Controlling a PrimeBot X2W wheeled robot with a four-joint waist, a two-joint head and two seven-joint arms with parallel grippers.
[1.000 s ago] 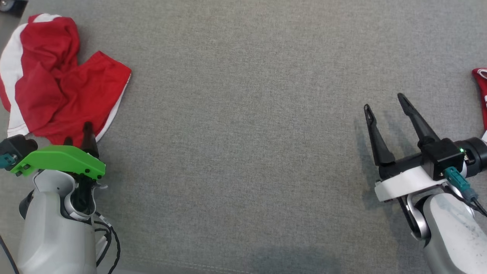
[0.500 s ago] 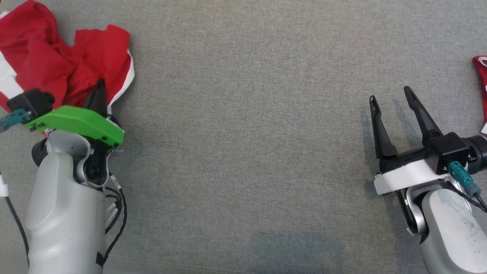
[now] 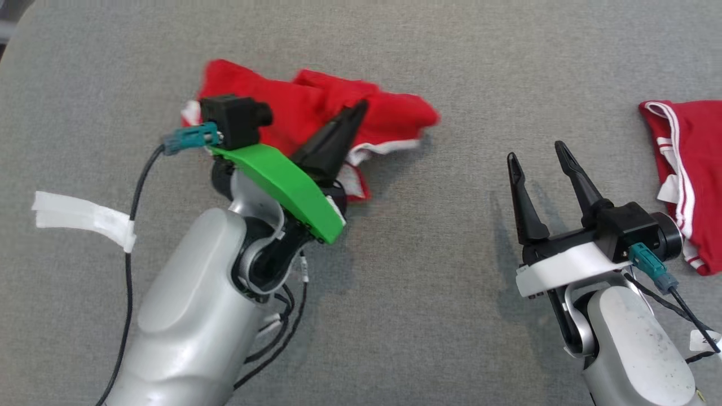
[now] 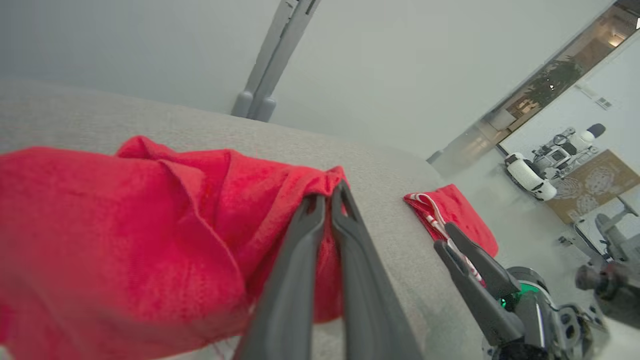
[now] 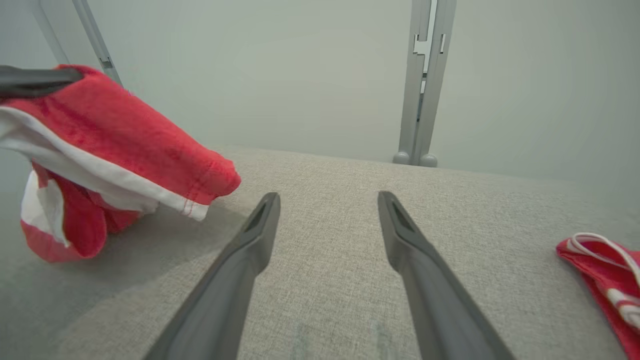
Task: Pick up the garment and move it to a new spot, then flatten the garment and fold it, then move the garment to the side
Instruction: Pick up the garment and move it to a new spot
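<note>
Left hand point(image 3: 352, 113), head view: its two fingers lie pressed together, clamped on a fold of the red-and-white garment point(image 3: 293, 101), which is bunched at the far left-centre of the grey worktop point(image 3: 428, 282). The right hand point(image 3: 535, 153) waits at the near right, fingers apart and holding nothing. A second garment point(image 3: 691, 169) lies just to its right, cut off by the frame edge. You cannot see the pinch itself, because the green bracket point(image 3: 282, 180) and the fingers cover it.

Left wrist view: the left hand point(image 4: 325, 192) closes on a gathered peak of the garment point(image 4: 150, 225). Note how little cloth lies between the fingers. The near-left mass is the same red garment, its folds plain to see.

Right wrist view: the right hand point(image 5: 327, 197) stands spread over bare worktop point(image 5: 325, 300). The garment point(image 5: 125, 140) hangs at the left above its own shadow. Whether its lowest fold touches the surface you cannot tell.

Hazards, offered as judgement: so small a pinch may slip under a quick swing and drop the cloth short of its spot. A bundle carried by one point will likely land crumpled, making the flattening harder. Carried too far right, it may foul the open right hand or overlap the second garment.
</note>
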